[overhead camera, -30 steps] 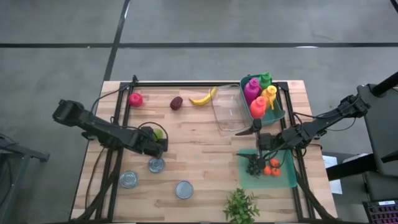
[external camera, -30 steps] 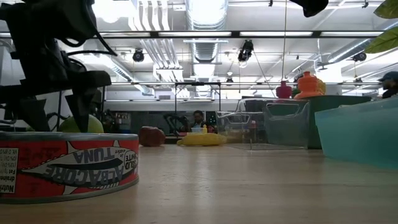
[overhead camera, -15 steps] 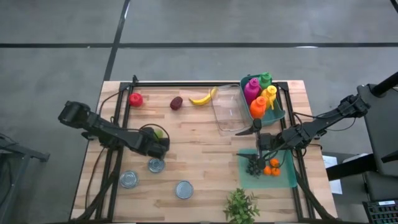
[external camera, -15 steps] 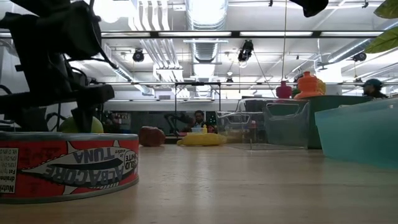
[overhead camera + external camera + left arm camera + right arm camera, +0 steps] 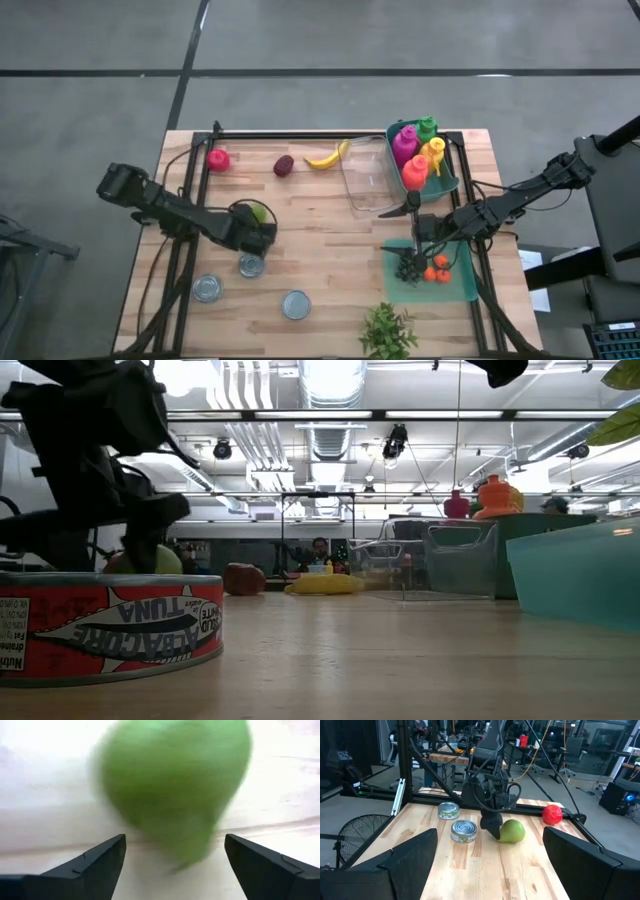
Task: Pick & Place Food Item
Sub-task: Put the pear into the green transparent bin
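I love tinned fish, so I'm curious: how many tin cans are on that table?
3. One can sits just in front of the left claw and the green fruit. A second can lies nearer the left front corner. A third can sits near the front edge, toward the middle.

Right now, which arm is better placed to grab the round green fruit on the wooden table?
Left. The left gripper is right at the round green fruit, its open fingers either side of it in the left wrist view. The right gripper hangs far across the table by the teal tray.
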You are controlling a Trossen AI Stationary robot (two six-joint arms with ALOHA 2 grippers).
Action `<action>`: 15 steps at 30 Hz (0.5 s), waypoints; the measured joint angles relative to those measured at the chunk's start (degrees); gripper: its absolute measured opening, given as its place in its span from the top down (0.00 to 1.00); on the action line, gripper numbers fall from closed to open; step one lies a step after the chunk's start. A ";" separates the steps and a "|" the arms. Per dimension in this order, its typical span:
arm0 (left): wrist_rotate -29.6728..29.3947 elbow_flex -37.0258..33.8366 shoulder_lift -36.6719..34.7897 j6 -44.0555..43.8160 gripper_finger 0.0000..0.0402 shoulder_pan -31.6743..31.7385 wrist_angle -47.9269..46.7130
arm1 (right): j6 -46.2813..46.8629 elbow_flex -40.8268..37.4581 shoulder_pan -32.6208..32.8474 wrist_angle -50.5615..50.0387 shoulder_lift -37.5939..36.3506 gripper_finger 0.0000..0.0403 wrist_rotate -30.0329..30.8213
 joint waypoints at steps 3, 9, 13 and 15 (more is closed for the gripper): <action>-1.62 -0.73 -2.56 3.56 0.14 0.00 -2.05 | 0.00 0.00 0.00 -0.02 0.00 0.11 0.00; -3.39 -1.36 -5.41 6.26 0.14 0.37 0.25 | 0.01 0.00 0.00 -0.01 0.00 0.11 0.01; -3.94 -0.32 -5.78 12.74 0.14 0.60 1.50 | 0.01 0.00 0.00 -0.01 0.02 0.11 0.01; -5.85 0.21 -6.06 15.62 0.14 0.84 1.55 | 0.00 0.00 0.00 -0.02 0.02 0.11 0.00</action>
